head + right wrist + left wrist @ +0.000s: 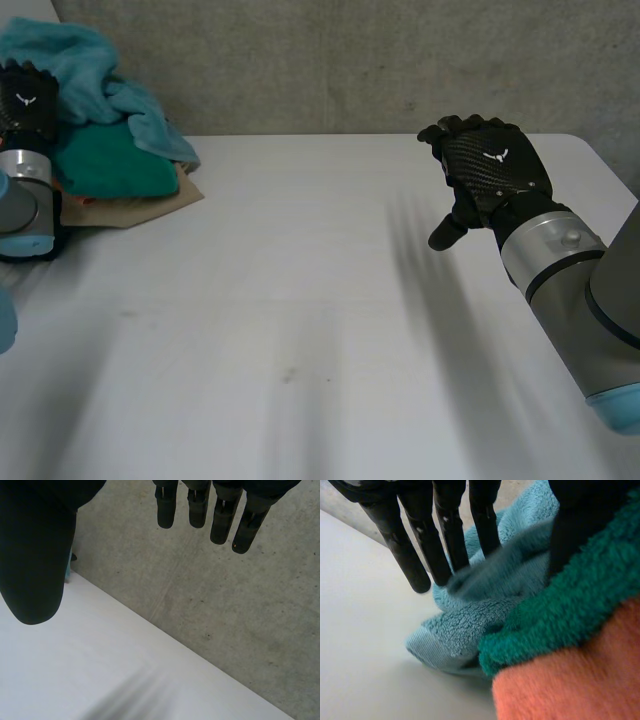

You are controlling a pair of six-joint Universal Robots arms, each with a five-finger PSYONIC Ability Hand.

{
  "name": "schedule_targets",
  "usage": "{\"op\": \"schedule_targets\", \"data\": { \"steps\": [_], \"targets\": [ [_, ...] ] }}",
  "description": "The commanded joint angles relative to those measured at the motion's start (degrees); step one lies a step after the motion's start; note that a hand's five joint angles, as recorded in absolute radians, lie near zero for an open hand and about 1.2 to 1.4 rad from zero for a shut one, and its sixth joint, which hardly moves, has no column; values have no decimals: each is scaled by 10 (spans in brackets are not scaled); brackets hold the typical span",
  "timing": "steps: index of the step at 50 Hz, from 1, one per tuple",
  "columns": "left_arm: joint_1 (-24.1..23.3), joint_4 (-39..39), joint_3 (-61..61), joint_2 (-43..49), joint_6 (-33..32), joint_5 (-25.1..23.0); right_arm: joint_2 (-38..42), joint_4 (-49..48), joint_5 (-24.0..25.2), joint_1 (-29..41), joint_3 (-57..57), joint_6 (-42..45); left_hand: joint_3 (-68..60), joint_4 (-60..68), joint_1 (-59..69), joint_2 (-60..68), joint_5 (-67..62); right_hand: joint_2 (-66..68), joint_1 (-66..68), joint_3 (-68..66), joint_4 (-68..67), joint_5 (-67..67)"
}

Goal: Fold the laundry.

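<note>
At the table's far left corner lies the pile of laundry. A light-blue towel is crumpled on top, with one end hanging down toward the table's middle. A teal towel is under it, and an orange cloth lies lowest of the three.

The left hand is at the pile's left side, against the light-blue towel. In its wrist view its fingers are straight and point down at that towel. The thumb sits well apart from them, on the far side of a raised fold, and the hand is not closed on the cloth. There the teal towel lies just beside the thumb, above the orange cloth.

The right hand hangs above the table near its far right edge, well apart from the pile. Its fingers are loosely extended and spread from the thumb, with nothing held between them. A grey concrete wall stands behind the table's far edge.
</note>
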State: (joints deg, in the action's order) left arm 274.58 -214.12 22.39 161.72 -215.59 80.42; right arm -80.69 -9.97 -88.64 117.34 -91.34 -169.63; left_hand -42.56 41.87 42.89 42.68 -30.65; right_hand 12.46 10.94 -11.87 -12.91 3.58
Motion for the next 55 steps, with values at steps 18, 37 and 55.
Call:
{"op": "schedule_targets", "data": {
  "steps": [18, 37, 55],
  "targets": [
    [-96, -3, 425, -328, -19, -59, 0, 2, 0, 0, -2, 0, -374, 381, 371, 373, -394, -25, -9, 19, 29, -36],
    [-312, 54, 759, -577, 149, -74, -2, 3, 0, -1, 3, 0, -374, 381, 371, 373, -394, -25, -9, 19, 29, -36],
    [-281, 70, 743, -563, 178, -87, 4, 9, 24, 3, 4, 1, 305, -298, -308, -306, 286, -25, -9, 19, 29, -36]
  ]
}}
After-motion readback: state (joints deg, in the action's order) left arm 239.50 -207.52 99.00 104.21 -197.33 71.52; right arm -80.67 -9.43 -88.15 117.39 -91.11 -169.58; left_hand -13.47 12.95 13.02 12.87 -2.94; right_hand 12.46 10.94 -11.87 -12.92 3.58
